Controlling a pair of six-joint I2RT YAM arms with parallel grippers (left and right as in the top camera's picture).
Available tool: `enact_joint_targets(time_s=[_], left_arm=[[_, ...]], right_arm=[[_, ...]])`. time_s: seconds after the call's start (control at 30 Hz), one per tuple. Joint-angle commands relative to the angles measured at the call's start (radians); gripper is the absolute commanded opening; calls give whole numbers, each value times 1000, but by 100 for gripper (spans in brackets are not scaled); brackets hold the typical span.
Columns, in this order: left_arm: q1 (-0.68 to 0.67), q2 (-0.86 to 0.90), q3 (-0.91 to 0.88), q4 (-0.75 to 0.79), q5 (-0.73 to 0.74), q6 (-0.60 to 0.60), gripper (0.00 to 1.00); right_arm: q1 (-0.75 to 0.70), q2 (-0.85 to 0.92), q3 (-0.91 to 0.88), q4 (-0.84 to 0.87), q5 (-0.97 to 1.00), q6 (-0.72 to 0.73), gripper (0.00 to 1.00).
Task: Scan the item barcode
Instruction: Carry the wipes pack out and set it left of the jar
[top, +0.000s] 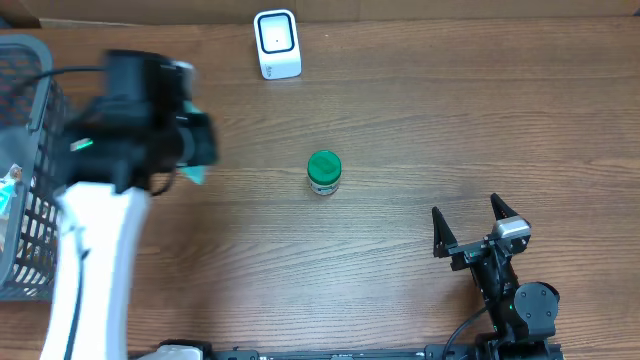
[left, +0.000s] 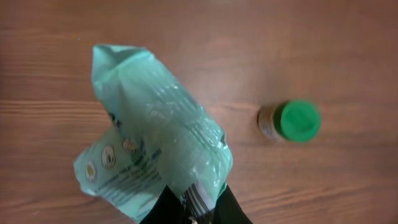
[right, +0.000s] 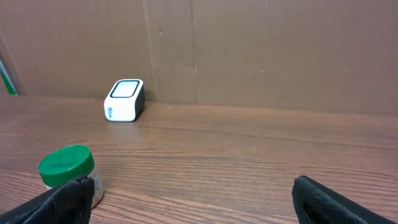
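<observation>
Pickup is judged done: the left fingers (left: 186, 214) are pressed together on one edge of one green pouch (left: 155, 143), which is held above the table (top: 450, 100). Presentation to the one white scanner (top: 277, 43), well apart beyond those fingers, is left. One green-lidded jar (top: 324, 172) stands between both sets of fingers; the right fingers (top: 500, 212) are spread, empty. One basket (top: 30, 150) is counted beside the left fingers.

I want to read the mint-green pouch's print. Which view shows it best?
Left wrist: the pouch fills part of the frame, pinched by the left claw. Overhead shows only a corner below the arm; right wrist, nothing.
</observation>
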Motion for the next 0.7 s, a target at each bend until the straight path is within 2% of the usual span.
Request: enact_joint_targets(time_s=[0.0,0.13,0.37,0.53,0.67], left_arm=[[-85,56,-101,60,-37,27,4],[-151,165,-179,147,-37,12,4],[-171,328,-188,196,-8,-43,4],[-179,377,-188,242,72,-46,4],[-190,380,-188,260,77,-84,4]], right_arm=[[-2,-10,-11,5,-4,3,100],[-2,-10,-11,5,-5,3,100],[-2,-10,-11,5,-5,3,100],[-2,-10,-11,5,-5,3,100],[-2,-10,-11,5,-5,3,100]])
